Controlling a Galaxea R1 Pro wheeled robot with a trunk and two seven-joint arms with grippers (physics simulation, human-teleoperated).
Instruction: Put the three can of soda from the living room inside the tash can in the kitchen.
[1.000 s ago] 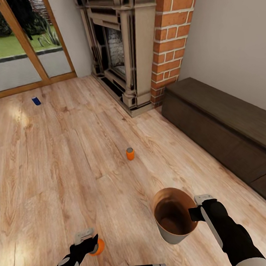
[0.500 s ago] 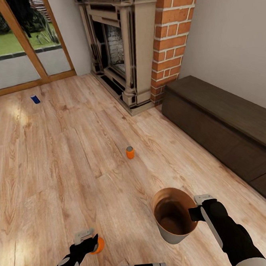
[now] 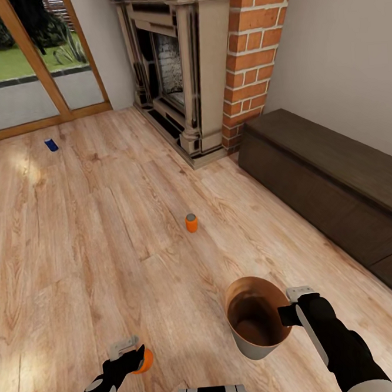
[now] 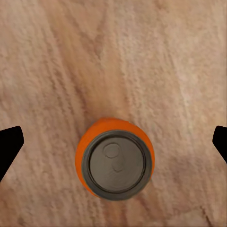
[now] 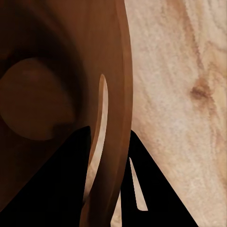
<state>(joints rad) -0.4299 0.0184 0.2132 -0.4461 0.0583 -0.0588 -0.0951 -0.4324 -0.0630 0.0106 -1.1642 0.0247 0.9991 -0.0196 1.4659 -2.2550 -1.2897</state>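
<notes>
An upright orange soda can [image 3: 146, 361] [image 4: 115, 161] stands on the wood floor at the lower left. My left gripper [image 3: 133, 355] [image 4: 113, 142] hangs over it, open, with a dark fingertip far out on each side and not touching it. My right gripper [image 3: 288, 314] [image 5: 108, 137] is shut on the rim of the trash can [image 3: 253, 346] [image 5: 52, 42], held just above the floor, its brown inside showing nothing in it. A second orange can [image 3: 191, 223] stands mid-floor. The dark blue can [image 3: 51, 145] lies far off near the glass doors.
A brick fireplace [image 3: 210, 71] rises ahead, and a long dark low cabinet [image 3: 336, 179] runs along the right wall. Wood-framed glass doors [image 3: 27, 68] close the far left. Open wood floor [image 3: 105, 238] lies between me and the cans.
The whole head view has shifted slightly, so the camera has moved a little. Both grippers, the bin and the near can keep their places relative to each other.
</notes>
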